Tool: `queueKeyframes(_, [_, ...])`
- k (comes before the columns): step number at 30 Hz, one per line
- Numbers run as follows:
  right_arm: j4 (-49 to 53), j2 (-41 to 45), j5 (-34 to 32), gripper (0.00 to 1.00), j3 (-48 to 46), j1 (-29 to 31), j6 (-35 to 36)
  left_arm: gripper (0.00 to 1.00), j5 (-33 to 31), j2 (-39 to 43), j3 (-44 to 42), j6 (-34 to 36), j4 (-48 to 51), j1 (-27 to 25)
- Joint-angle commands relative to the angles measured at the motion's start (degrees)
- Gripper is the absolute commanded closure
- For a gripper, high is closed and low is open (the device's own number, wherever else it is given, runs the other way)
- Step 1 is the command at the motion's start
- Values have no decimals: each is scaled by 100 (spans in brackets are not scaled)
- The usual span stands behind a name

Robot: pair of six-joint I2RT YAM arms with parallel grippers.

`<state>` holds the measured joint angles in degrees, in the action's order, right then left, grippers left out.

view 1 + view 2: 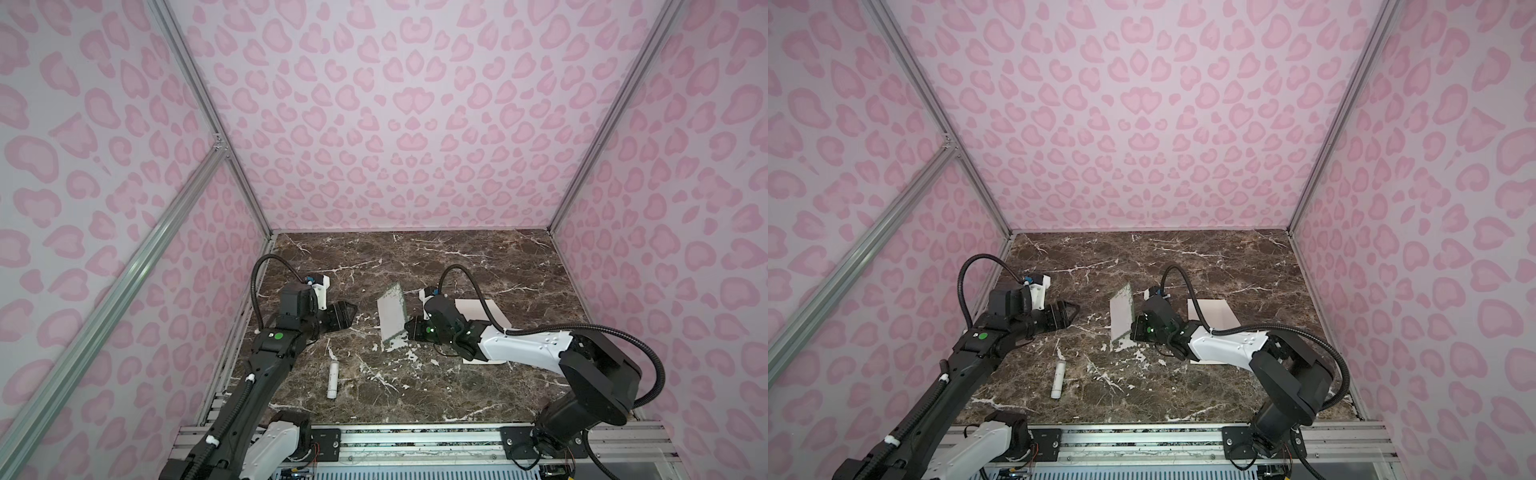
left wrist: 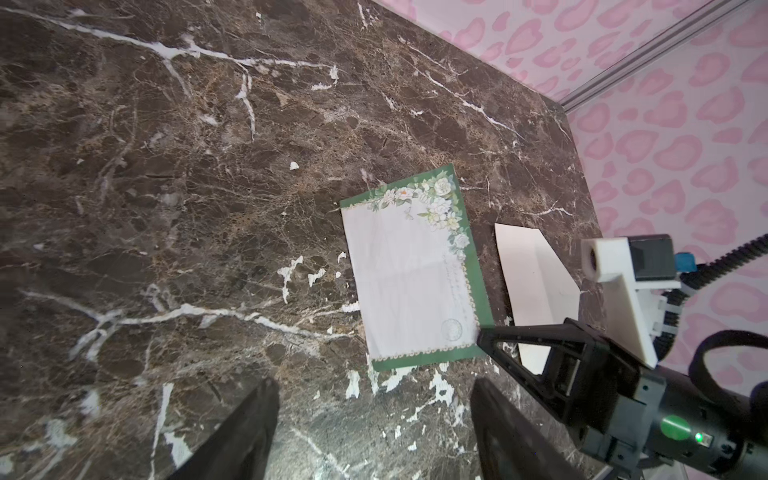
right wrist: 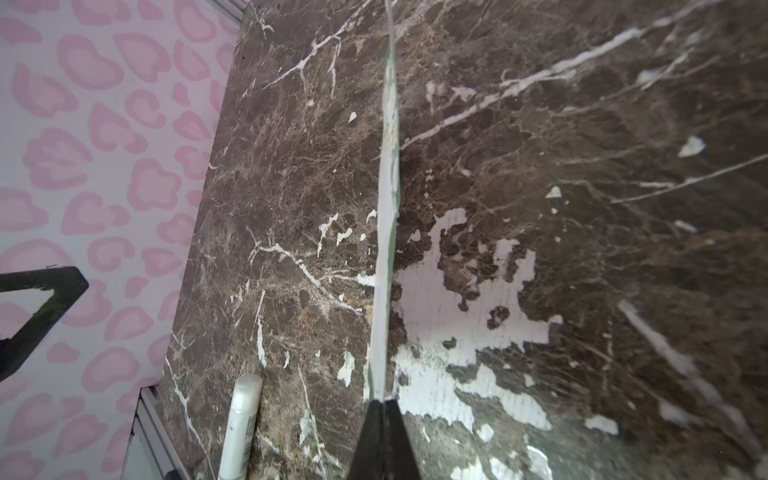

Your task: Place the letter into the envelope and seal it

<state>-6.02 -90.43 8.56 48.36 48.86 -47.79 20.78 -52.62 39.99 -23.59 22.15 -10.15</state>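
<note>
**Right wrist view: one letter (image 3: 386, 208) clamped edge-on**

Item count: one letter, one envelope, one stick, two grippers.

1. Right gripper (image 3: 380, 405): the fingers are pressed together on one edge of the letter. In this view the sheet runs straight away from the fingertips as a thin pale strip with a green margin.
2. Letter position: in both top views the letter (image 1: 391, 316) (image 1: 1122, 313) stands on edge near the middle of the table (image 1: 457, 257), between the two grippers. The right gripper (image 1: 409, 328) holds its lower right side. The left wrist view shows the printed face (image 2: 411, 274), with a green border and white flowers at one corner. Whether the lower edge touches the table cannot be told.
3. Left gripper (image 1: 351, 316): the fingers are spread wide and hold nothing. It sits just left of the letter, apart from it. In the left wrist view the two fingers (image 2: 249, 415) frame bare marble.
4. Envelope (image 1: 473, 309) (image 1: 1221, 313): it lies flat on the table, to the right of the letter and partly covered by the right arm (image 1: 519, 345). It also shows beyond the letter in the left wrist view (image 2: 536, 274).
5. Stick (image 1: 332, 379) (image 1: 1057, 379): white and cylindrical, it lies on the table near the front left, well apart from the letter and the envelope.
</note>
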Motion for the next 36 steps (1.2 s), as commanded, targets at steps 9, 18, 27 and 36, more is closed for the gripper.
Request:
queueKeyframes(9, [1954,1114,-443,100,418,-17,2586,24,-560,982,-403,20,-187,-604])
queueKeyframes(18, [2775,2143,-445,100,798,-45,4301,25,-655,919,-150,760,-618,-1270])
queueKeyframes(27, [3134,3592,-473,100,810,-56,5608,20,-667,1023,-5,1592,-1279,-1632])
queueKeyframes(36, [3554,3859,-434,100,776,-298,5995,15,-329,1549,-95,2137,-1825,-1744])
